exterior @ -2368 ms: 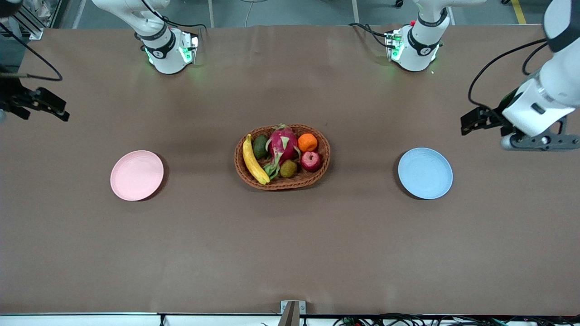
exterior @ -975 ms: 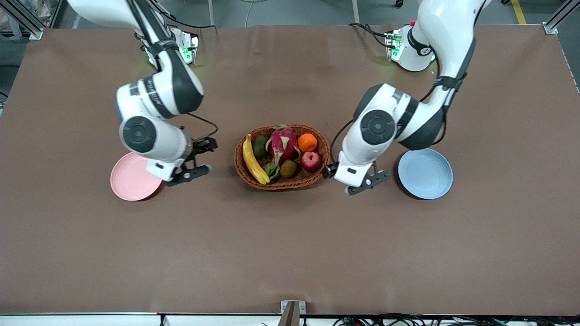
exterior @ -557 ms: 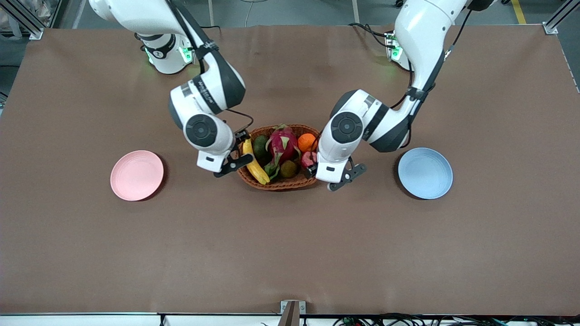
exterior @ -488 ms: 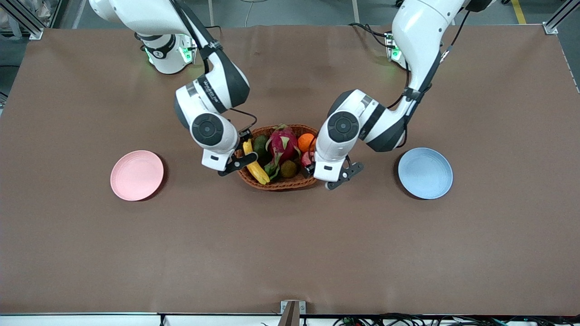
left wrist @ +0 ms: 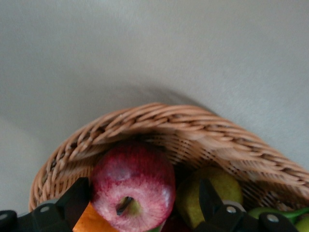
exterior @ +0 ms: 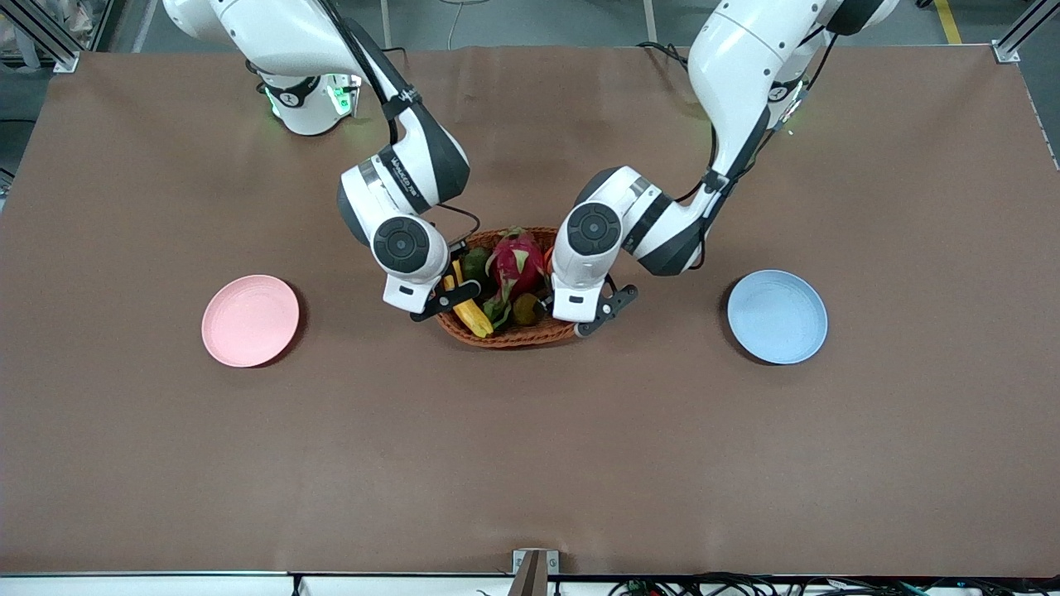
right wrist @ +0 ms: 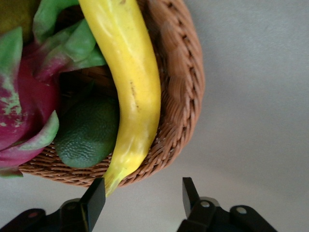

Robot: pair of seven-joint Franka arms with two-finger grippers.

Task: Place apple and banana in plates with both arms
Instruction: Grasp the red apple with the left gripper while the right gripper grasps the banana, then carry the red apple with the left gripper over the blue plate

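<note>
Two grippers hang over the brown woven basket (exterior: 515, 334) at mid-table. The left gripper (left wrist: 145, 203) sits over the basket's end toward the left arm, its fingers (left wrist: 77, 198) spread apart and straddling the apple (left wrist: 133, 186) without visibly touching it; in the front view the wrist hides the apple altogether. The right gripper (right wrist: 140, 198) sits over the rim at the end toward the right arm, fingers (right wrist: 95, 195) likewise apart, with the tip of the banana (right wrist: 129, 82) just beside one finger. Apple: likely firm, smooth, rounded and apt to slip, so a grasp across its widest girth looks best. Banana: probably light, softer, bruisable; its mid-length, where the curve is fullest, offers the surest hold, not the tapered tip. Room is tight: the apple has an orange fruit (left wrist: 91, 220) touching it and a greenish fruit (left wrist: 212, 193) beside, with the basket wall close; the banana lies along the wall, an avocado (right wrist: 87, 133) and a dragon fruit (exterior: 517, 258) pressed beside it. From the basket, the pink plate (exterior: 250, 320) lies at 9 o'clock and the blue plate (exterior: 777, 316) at 3 o'clock, both bare, with open cloth between.
</note>
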